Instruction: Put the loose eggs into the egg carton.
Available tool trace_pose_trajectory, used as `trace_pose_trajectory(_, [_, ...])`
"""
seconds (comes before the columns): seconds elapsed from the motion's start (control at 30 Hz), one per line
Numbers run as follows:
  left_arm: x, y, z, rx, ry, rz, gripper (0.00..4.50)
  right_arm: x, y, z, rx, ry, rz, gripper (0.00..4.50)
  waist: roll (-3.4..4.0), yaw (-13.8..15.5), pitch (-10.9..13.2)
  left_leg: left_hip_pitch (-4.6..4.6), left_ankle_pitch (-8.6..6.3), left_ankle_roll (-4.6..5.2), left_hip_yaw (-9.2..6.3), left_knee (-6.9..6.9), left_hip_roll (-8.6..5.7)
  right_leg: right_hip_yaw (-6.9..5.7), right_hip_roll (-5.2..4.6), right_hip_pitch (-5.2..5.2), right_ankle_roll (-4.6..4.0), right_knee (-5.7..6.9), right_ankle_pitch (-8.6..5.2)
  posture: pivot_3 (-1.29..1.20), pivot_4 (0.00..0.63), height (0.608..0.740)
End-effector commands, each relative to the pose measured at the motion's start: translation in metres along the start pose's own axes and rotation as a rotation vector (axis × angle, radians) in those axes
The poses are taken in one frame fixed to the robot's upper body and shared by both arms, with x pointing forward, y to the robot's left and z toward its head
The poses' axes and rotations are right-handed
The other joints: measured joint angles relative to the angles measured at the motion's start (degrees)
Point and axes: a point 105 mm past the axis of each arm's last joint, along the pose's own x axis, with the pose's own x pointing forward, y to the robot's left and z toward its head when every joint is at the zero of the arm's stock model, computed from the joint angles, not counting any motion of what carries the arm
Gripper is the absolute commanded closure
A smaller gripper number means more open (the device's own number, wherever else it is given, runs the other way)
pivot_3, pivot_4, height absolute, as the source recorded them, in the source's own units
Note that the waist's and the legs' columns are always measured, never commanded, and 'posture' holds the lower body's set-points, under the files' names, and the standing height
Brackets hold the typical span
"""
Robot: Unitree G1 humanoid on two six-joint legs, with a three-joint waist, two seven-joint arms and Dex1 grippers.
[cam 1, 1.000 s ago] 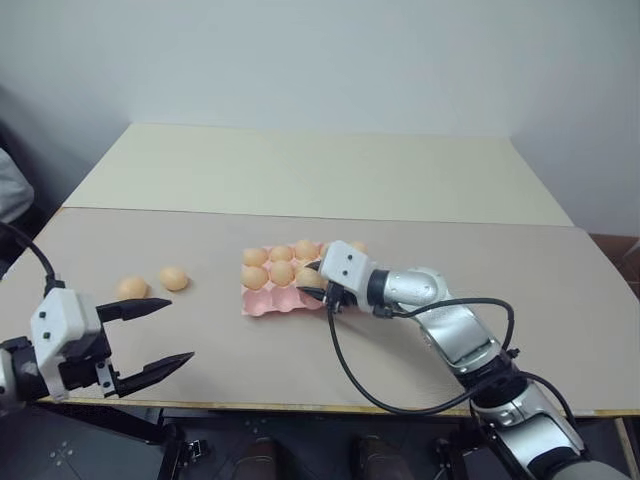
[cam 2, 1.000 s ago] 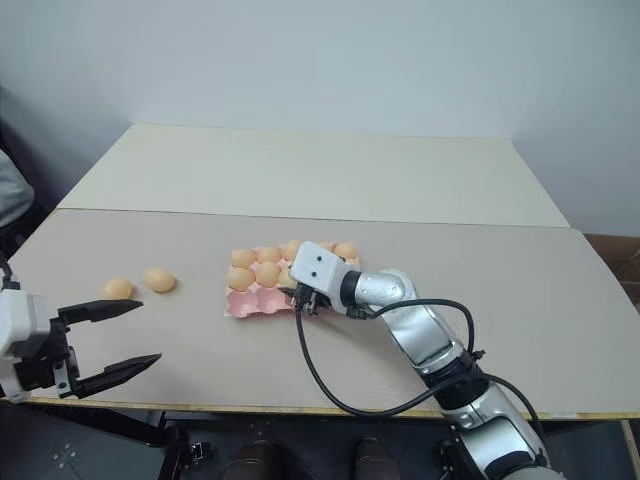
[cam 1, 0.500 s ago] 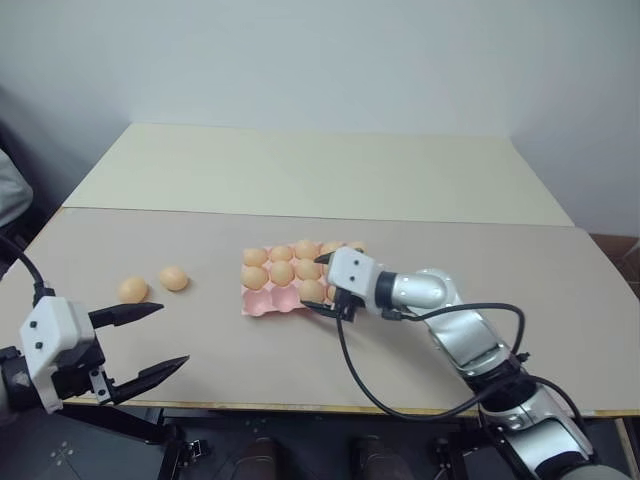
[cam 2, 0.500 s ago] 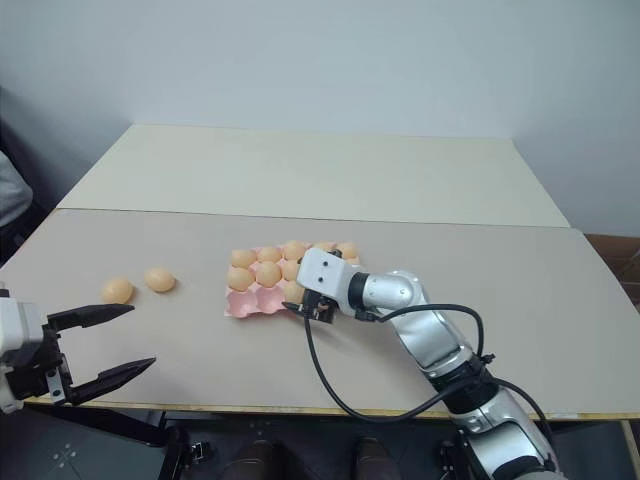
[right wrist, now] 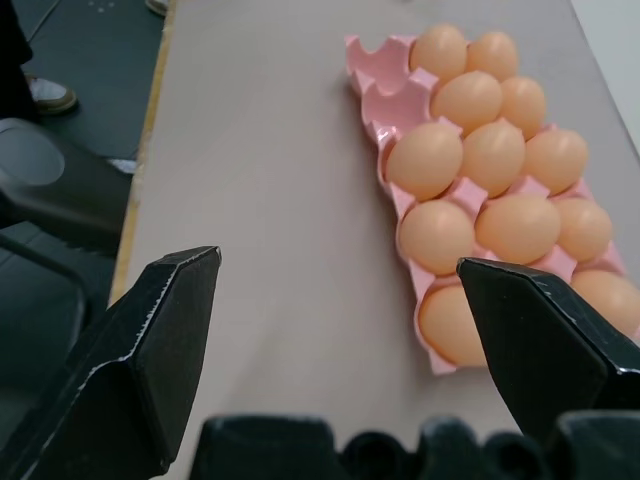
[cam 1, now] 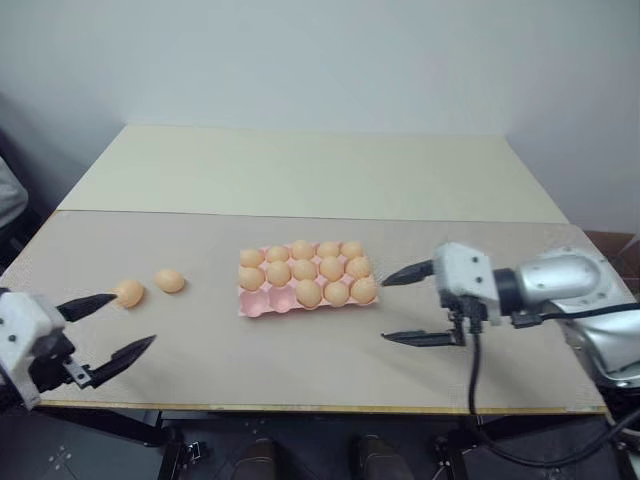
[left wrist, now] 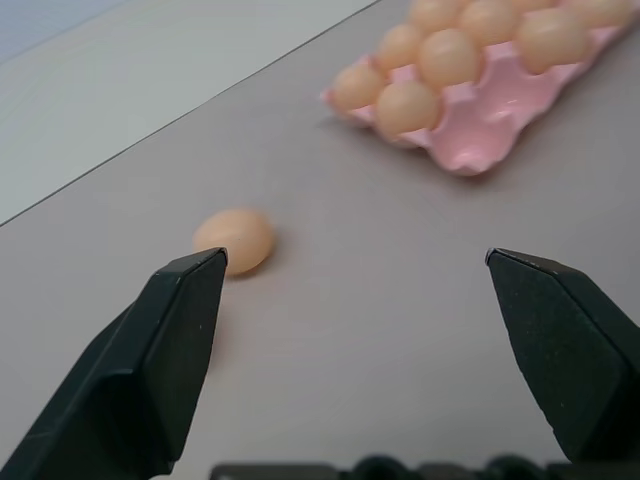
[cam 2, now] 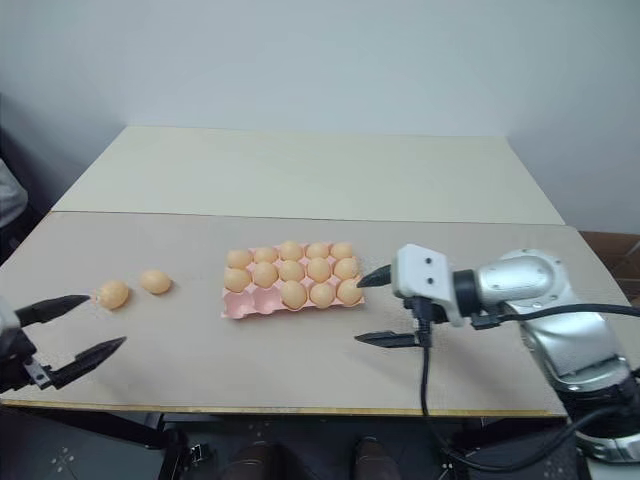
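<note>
On the worktop [cam 1: 300, 350], you see two eggs [cam 1: 169, 281] left of the carton [cam 1: 262, 301]; nothing lies between. Both end effectors, left [cam 1: 108, 327] and right [cam 1: 408, 306], gape wide, empty.

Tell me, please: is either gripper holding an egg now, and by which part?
Nothing is held. The left gripper and the right gripper both have open, empty jaws.
</note>
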Motion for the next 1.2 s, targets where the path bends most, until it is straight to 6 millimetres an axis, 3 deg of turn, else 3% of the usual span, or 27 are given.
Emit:
trace_pose_trajectory(0.03, [-0.013,0.022,-0.003,-0.008,0.027,0.155,0.0,-0.01,-0.003,0.003,-0.035,0.0,-0.021,0.1,-0.02,0.12,-0.01,0.02,0.0,-0.01,0.0,0.0,0.0,-0.01,0.0,0.01,0.0,0.0,0.0,0.0,0.15,0.74])
trace_pose_trajectory(0.4, [-0.006,0.028,-0.016,-0.093,0.038,0.256,0.0,-0.006,-0.004,-0.003,-0.027,0.026,-0.031,0.1,-0.03,0.18,0.0,-0.06,-0.03,-0.04,0.0,0.0,-0.03,0.0,-0.07,-0.04,0.0,-0.05,0.0,0.0,0.15,0.74])
trace_pose_trajectory(0.53, [0.01,0.053,-0.022,-0.162,0.033,0.417,0.0,-0.005,-0.005,-0.007,-0.019,0.042,-0.041,0.1,-0.05,0.8,-0.02,0.0,-0.03,-0.05,-0.05,0.0,-0.02,-0.06,-0.03,0.01,0.0,0.0,0.01,0.0,0.15,0.74])
trace_pose_trajectory(0.63, [0.019,0.056,-0.018,-0.201,-0.018,0.42,0.0,-0.005,-0.005,-0.008,-0.02,0.051,-0.046,0.1,-0.08,0.89,-0.04,0.0,-0.02,-0.04,-0.03,0.0,-0.03,-0.03,-0.03,0.03,0.02,0.01,0.03,0.0,0.15,0.74])
trace_pose_trajectory(0.8, [0.04,0.066,-0.031,-0.237,0.03,0.417,0.0,-0.007,-0.005,-0.009,-0.016,0.071,-0.089,0.1,-0.11,0.96,-0.03,-0.05,-0.01,0.01,0.02,-0.01,-0.05,0.0,-0.04,0.0,0.0,-0.04,0.02,0.0,0.15,0.74])
trace_pose_trajectory(0.97, [0.073,0.066,-0.04,-0.255,0.05,0.362,0.0,-0.01,-0.003,-0.012,-0.001,0.094,-0.119,0.1,-0.12,1.53,-0.03,-0.01,-0.02,-0.01,0.03,0.0,-0.06,0.0,-0.05,0.05,0.01,-0.02,0.04,0.0,0.15,0.74])
trace_pose_trajectory(1.2, [0.104,0.062,-0.053,-0.255,0.091,0.32,0.0,-0.016,0.0,-0.014,0.017,0.118,-0.163,0.1,-0.17,1.54,-0.05,-0.05,0.0,0.03,0.02,0.01,-0.07,-0.01,-0.05,0.04,0.02,-0.03,0.06,0.0,0.15,0.74])
